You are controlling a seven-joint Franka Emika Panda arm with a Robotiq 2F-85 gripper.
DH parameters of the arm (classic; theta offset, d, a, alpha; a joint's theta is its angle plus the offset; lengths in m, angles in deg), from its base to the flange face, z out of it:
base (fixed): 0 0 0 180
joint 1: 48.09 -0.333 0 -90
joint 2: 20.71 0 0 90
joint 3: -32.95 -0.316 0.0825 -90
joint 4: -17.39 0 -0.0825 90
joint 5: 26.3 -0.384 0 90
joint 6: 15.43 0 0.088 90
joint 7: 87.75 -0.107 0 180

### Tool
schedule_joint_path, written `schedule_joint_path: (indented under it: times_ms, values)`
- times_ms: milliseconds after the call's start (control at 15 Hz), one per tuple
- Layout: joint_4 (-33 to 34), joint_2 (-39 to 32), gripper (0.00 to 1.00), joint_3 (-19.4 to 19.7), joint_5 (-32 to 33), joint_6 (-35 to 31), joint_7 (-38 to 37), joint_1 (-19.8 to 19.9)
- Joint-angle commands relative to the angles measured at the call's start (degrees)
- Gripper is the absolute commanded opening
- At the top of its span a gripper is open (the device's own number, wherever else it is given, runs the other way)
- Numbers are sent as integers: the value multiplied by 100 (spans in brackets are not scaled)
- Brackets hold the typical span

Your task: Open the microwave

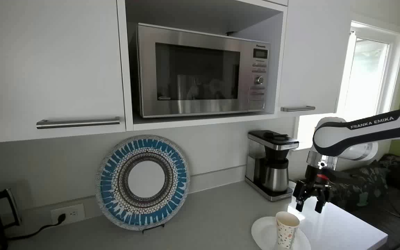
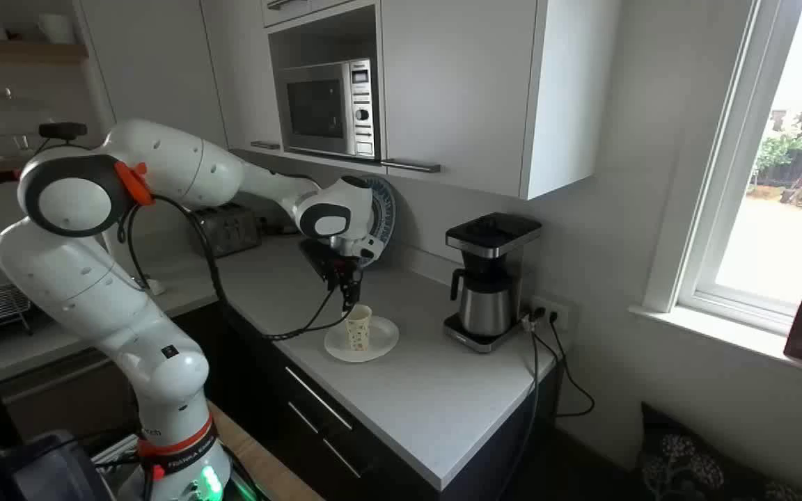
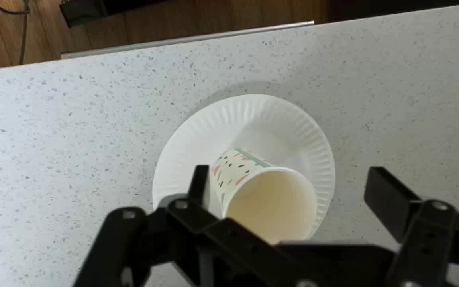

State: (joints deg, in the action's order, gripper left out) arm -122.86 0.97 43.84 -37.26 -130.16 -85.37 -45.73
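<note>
Holding my pincer [image 1: 309, 207] spread wide above the counter [image 3: 74, 119], I see its edge run across the top of the wrist view, bare surface either side of the plate [image 3: 301, 123]. The steel microwave [image 1: 203, 72], dark-windowed door [image 1: 194, 71] closed, sits near upper centre in both exterior views, marked "Panasonic"; my arm [image 1: 377, 130] reads "FRANKA EMIKA".
</note>
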Motion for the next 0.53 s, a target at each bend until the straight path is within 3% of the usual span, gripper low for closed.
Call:
schedule_joint_path:
  times_ms: [0,267,467]
  values:
    - [10,-11,100,-116,-45,19,40,127]
    - [10,-12,100,-116,-45,19,40,127]
    - [-103,799,100,-368,209,175,-111,156]
